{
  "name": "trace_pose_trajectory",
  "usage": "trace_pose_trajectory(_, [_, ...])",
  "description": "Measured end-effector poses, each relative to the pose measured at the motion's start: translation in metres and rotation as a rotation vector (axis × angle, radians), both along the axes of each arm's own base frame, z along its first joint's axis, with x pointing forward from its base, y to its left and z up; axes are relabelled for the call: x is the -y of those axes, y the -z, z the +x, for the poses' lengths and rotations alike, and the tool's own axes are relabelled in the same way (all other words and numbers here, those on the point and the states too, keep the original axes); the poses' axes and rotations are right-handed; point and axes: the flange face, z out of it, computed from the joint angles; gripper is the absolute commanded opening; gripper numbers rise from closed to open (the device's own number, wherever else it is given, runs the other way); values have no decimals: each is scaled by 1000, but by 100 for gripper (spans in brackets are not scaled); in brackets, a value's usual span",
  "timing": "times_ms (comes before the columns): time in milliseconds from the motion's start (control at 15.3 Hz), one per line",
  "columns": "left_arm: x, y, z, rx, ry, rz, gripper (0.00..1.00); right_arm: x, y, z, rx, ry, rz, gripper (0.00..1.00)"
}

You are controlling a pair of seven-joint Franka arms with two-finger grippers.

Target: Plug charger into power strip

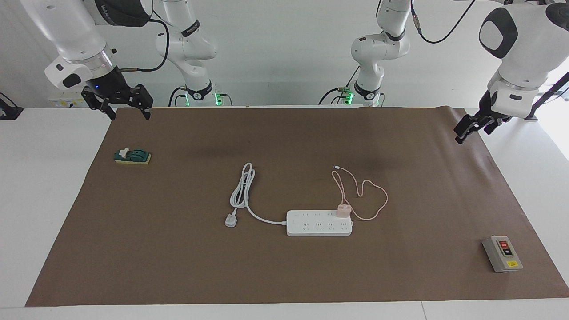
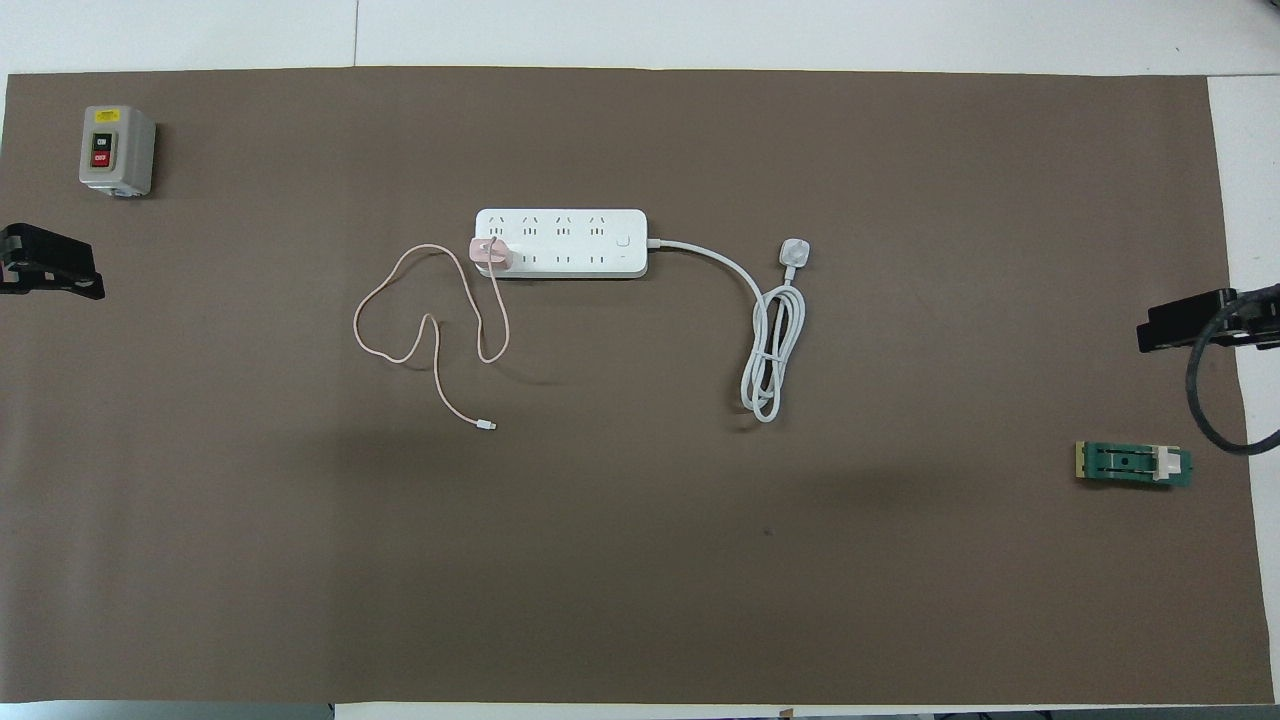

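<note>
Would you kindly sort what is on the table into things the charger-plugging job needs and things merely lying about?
Belongs to the job:
- pink charger, standing on the power strip
- white power strip

Lying about:
- grey switch box, toward the left arm's end
- green block, toward the right arm's end

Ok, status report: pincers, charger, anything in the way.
Left pincer and right pincer open, up at the mat's ends, holding nothing. Charger seated on the power strip, its end toward the left arm. Nothing in the way.
</note>
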Motion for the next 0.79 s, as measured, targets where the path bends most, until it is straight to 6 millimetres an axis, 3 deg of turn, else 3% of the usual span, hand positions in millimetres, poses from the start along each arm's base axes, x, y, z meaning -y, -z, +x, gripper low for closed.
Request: trace_pose_trajectory(785, [12, 16, -7, -38, 60, -79, 100, 0, 0, 0, 0, 0, 0, 100])
